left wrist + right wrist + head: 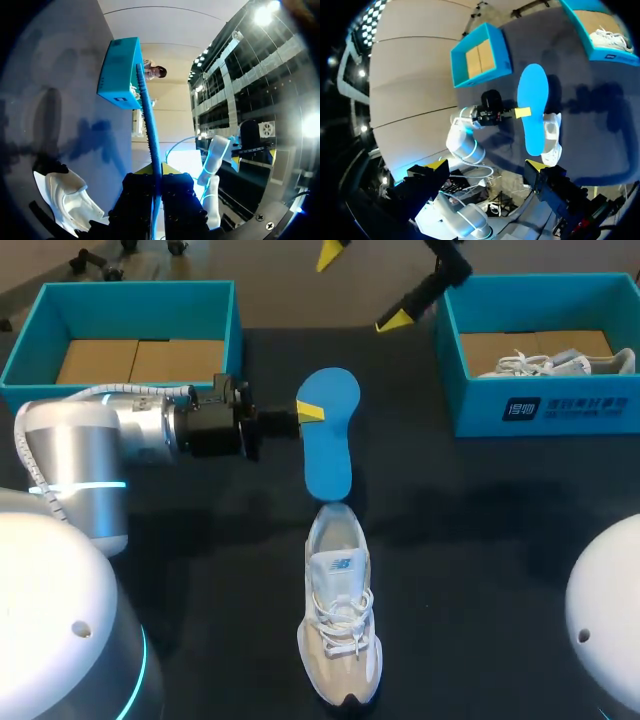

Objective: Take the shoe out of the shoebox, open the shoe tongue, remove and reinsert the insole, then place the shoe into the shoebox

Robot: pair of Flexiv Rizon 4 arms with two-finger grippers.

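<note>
- Head view, markings: the right shoebox [470,410] has a dark label [570,408] with white print on its front wall. The shoe [340,630] has a small logo [340,563] on its tongue. The print is not transcribed.
- Head view, count: two shoeboxes, two shoes, one insole. The left shoebox [140,290] shows only its cardboard floor. The right shoebox holds a second shoe [560,362], which is white.
- Head view, shoe: it stands upright on the table [480,570] at the middle, toe toward the robot and outside both boxes.
- Head view, left gripper [310,412]: clamped on the long edge of the blue insole [328,440], between the two boxes. The insole's narrow end lies at the shoe's opening; whether they touch cannot be told.
- Head view, right gripper [362,285]: near the right shoebox's inner corner, fingers spread wide and grasping nothing.
- Left wrist view: the insole [147,115] runs edge-on, pinched between both fingers of the left gripper [159,172]. The shoe [67,197] lies beside and below the gripper. The right shoebox [120,70] is ahead, at the insole's far end.
- Right wrist view: the right gripper [486,165] is released, fingers far apart. Ahead are the insole [534,100] with the left gripper [520,112] on its edge, and the shoe [552,140] at its near end. Farther ahead are the left shoebox [502,50] and the right shoebox [582,35], which holds the second shoe [612,39].
</note>
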